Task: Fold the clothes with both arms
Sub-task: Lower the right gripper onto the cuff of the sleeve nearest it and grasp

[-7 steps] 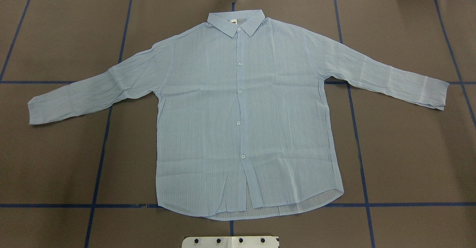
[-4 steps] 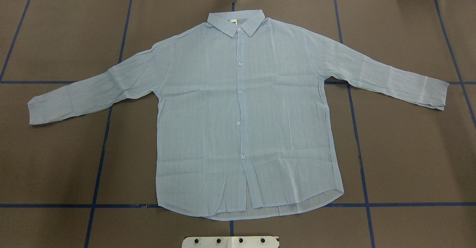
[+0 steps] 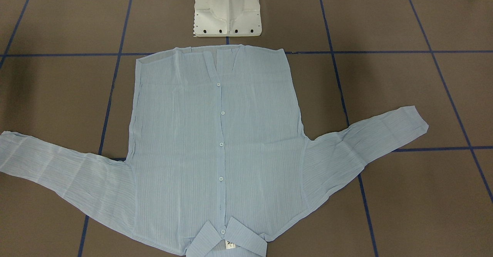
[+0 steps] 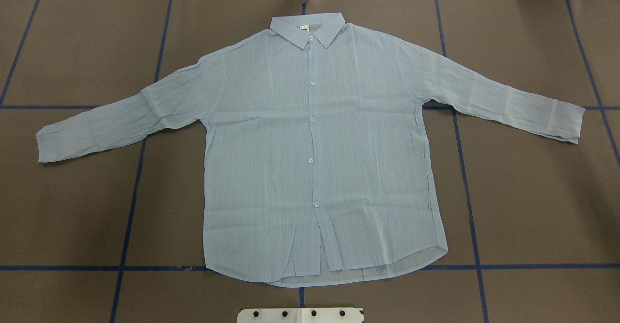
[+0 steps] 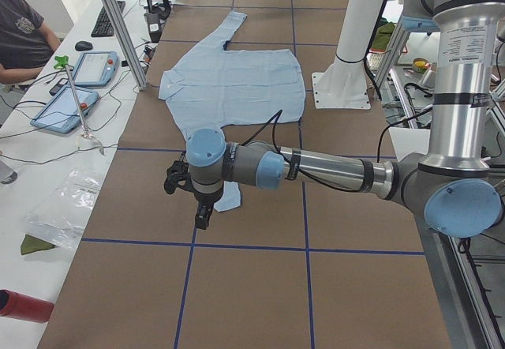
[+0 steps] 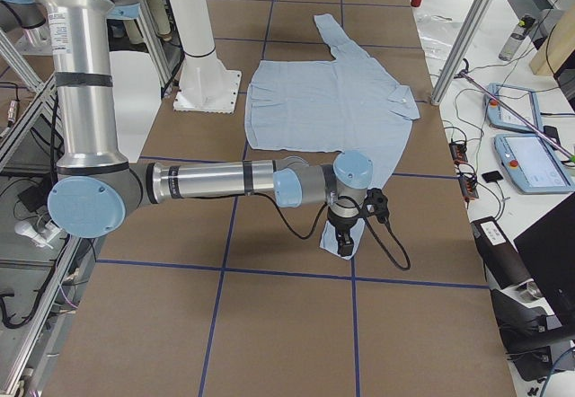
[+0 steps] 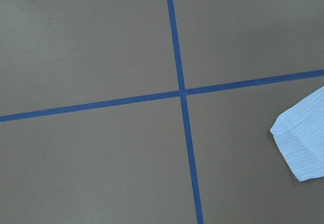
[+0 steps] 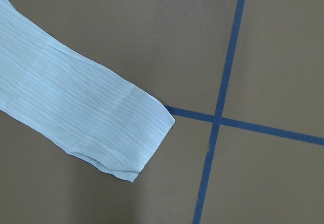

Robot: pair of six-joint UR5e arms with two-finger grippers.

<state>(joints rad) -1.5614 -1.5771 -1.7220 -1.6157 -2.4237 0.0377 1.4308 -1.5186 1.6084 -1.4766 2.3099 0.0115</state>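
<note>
Shirt lies spread flat on the brown bench, front up. Its collar is at the edge far from the robot, and its hem is near the white pedestal base without touching it. Five small white buttons run down the closed front. Below the lowest one the two front panels part a little and show the inside of the back. Blue tape lines divide the bench into squares, and several pass under the cloth.

Both sleeves are stretched outward and slant toward the robot's side of the bench. The left sleeve, on the robot's left, ends in the left cuff. In the left wrist view this cuff shows at the right border, apart from a crossing of two tape lines. The right sleeve ends in the right cuff, which lies just beside another tape crossing in the right wrist view.

The left arm reaches out level over the bench, and the left hand points down over bare bench just past the end of the left sleeve. The right arm does the same on the other side, but with the right hand over the end of the right sleeve. Only the side views show either hand, so I cannot tell whether their fingers are apart or together, but they do not touch the cloth.

A seated person is at a side table beyond the bench.
</note>
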